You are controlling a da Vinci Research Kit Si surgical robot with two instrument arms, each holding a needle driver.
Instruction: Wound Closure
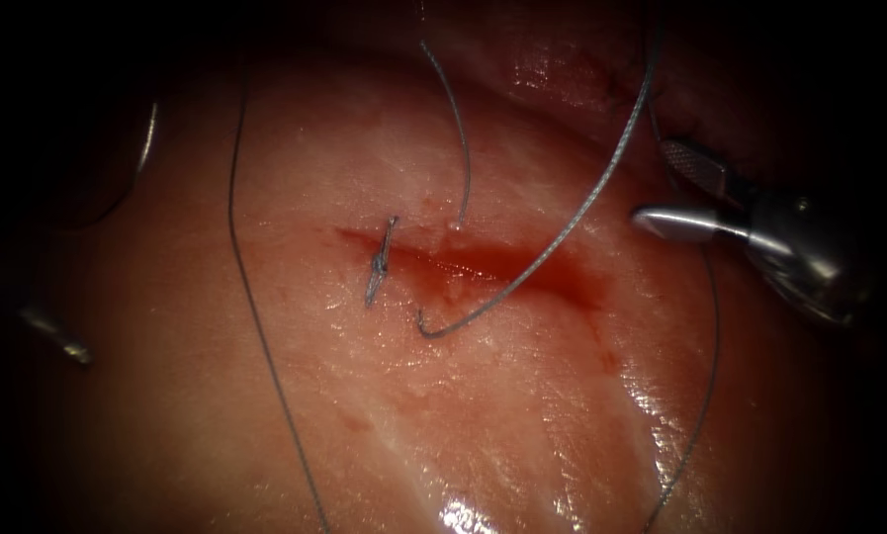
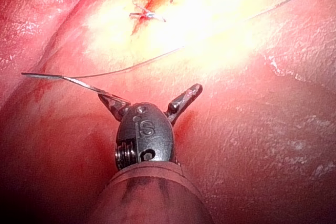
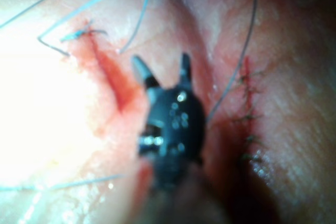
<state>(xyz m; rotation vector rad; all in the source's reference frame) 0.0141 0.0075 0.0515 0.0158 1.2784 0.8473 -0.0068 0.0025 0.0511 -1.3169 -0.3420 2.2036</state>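
The cut [image 1: 492, 265] runs across the tissue [image 1: 384, 415] with red fluid in it. A knotted stitch [image 1: 379, 262] crosses its left end. Thread [image 1: 562, 222] comes out below the cut and arcs up to the right; another strand [image 1: 463, 168] enters just above the cut. My right tool [image 1: 651, 183] hovers right of the cut, jaws open and holding nothing; it is also seen in the right wrist view [image 3: 163, 69]. My left tool [image 2: 150, 93] is open. The needle [image 2: 79, 82] lies on the tissue, one end against a jaw, ungripped; its curve [image 1: 146, 143] shows dimly at far left.
A long strand of thread [image 1: 255, 316] trails down the tissue left of the cut, and another [image 1: 705, 396] hangs down on the right. An older stitched line [image 3: 249, 108] runs beside my right tool. Wet glare marks the near tissue [image 1: 463, 514].
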